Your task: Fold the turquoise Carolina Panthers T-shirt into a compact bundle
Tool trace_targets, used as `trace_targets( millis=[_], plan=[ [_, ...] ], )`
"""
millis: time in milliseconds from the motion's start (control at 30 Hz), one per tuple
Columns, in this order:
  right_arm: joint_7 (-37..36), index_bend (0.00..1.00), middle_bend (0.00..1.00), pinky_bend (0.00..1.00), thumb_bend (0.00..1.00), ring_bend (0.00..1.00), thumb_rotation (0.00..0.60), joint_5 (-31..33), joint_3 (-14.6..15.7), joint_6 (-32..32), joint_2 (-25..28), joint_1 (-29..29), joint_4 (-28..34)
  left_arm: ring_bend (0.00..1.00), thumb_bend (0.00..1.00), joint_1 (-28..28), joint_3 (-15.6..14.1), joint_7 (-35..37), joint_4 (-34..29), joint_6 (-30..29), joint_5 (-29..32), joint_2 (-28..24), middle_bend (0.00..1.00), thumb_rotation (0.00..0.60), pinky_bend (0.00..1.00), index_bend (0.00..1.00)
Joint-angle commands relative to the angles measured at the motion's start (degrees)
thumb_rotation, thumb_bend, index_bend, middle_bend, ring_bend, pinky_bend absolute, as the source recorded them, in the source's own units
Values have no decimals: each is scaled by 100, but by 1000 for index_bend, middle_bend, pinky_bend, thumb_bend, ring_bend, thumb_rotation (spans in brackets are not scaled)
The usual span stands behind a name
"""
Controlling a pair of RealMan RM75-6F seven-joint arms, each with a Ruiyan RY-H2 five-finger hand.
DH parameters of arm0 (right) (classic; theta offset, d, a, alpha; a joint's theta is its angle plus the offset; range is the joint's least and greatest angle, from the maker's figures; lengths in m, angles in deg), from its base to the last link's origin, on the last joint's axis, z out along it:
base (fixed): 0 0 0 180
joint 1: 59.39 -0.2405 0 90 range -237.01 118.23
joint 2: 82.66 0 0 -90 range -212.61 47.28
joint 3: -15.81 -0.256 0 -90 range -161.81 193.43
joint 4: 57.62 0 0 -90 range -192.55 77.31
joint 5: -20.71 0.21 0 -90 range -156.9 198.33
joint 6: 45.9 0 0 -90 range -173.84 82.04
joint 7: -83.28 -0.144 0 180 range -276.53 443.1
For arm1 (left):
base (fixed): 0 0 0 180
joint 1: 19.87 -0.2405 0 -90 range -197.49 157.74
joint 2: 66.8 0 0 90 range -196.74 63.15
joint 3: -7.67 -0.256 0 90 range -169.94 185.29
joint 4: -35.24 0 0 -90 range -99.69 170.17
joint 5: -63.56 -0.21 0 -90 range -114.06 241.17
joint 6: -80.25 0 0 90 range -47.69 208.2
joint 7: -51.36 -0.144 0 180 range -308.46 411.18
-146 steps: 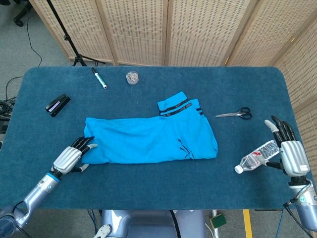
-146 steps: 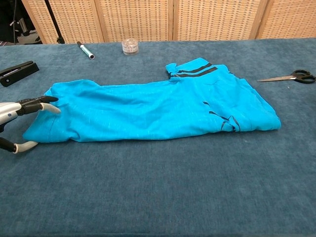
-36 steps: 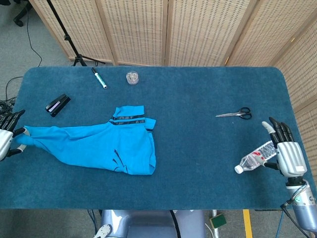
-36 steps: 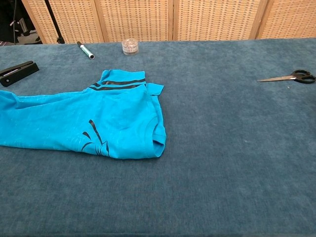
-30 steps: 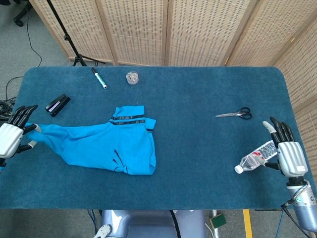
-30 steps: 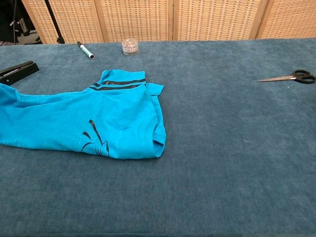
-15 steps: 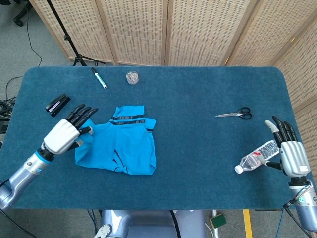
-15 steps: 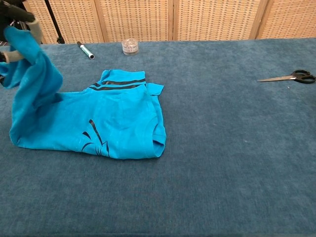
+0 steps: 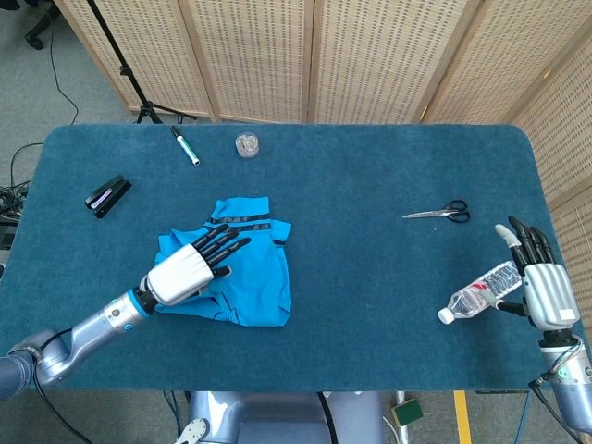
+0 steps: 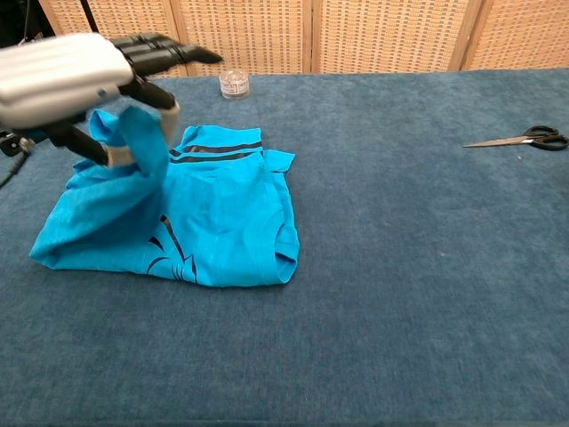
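Turquoise T-shirt w/ black stripes and black print lies left of centre on the dark blue carpeted bench, already folded down to a rough square; striped collar/sleeve end at far side, black print near the front edge. In chest view the shirt has its left portion lifted off the bench. Left hand is above the shirt's left part, fingers stretched out toward far-right; chest view shows the left hand pinching a flap of the fabric betw. thumb and fingers, flap hanging raised over the rest.

Right hand sits at the near right edge of the bench, fingers spread and upright, holding nothing; clear plastic water bottle lies on its side just beside it, to its left — contact can't be told.

Other items: black-handled scissors right of centre; black stapler far left; green-and-white marker pen and small clear round container at far side.
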Motion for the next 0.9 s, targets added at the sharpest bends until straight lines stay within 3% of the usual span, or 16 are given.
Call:
trace_targets(
  millis=[33,400,433,500,533,600,633,733,900],
  plan=[
    [17,0,0,0,0,0,600,-11,11,-12,-8,-4,0,0,568,99,-67,-179,-29,179,-86,186,0,600,0,854],
    [-36,0,0,0,0,0,600,16,-5,-19,5,-4,-13,0,508,343,-128,-465,87,574,-164,677,0,600,0,851],
    [-39,0,0,0,0,0,600,17,-4,-24,6,-5,-14,0,441,350,-127,-493,116,608,-145,718,0,600,0,786],
    [-46,0,0,0,0,0,600,9,3,-38,6,-11,-15,0,310,348,-113,-585,160,746,-32,804,0,600,0,541],
    [-43,0,0,0,0,0,600,4,6,-43,5,-14,-17,0,223,341,-96,-588,157,781,29,843,0,600,0,312],
    [-41,0,0,0,0,0,600,-2,10,-46,3,-16,-20,0,114,326,-68,-557,149,764,91,885,0,600,0,55],
    [-45,0,0,0,0,0,600,-6,13,-47,4,-16,-18,0,71,316,-53,-498,134,735,125,899,0,600,0,4],
    [-53,0,0,0,0,0,600,-4,12,-45,7,-15,-21,0,7,285,-24,-262,56,614,195,882,0,600,0,0],
    [-43,0,0,0,0,0,600,10,7,-52,2,-17,-27,0,0,237,123,214,-139,272,324,668,0,600,0,0]
  ],
)
